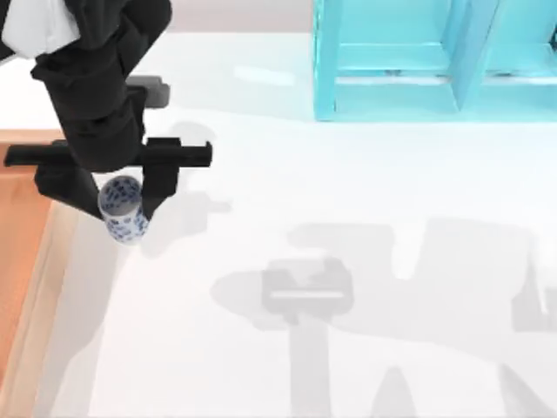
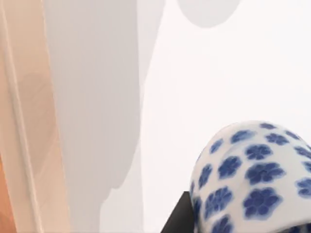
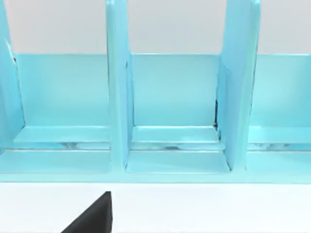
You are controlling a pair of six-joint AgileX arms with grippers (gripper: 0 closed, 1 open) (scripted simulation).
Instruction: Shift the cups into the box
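A white cup with a blue floral pattern (image 1: 123, 211) sits between the fingers of my left gripper (image 1: 122, 202), which is shut on it. Its shadow falls on the table off to its right. The cup is just to the right of the box (image 1: 19, 235), an orange-brown wooden box with a light raised rim at the table's left edge. In the left wrist view the cup (image 2: 252, 174) is close up beside one dark finger (image 2: 178, 218), and the box rim (image 2: 29, 121) runs along the side. A dark tip of my right gripper's finger (image 3: 95, 216) shows in the right wrist view.
A turquoise shelf frame (image 1: 435, 61) stands at the back right of the white table; in the right wrist view its compartments (image 3: 170, 107) face the camera. Arm shadows lie across the table's middle and front right.
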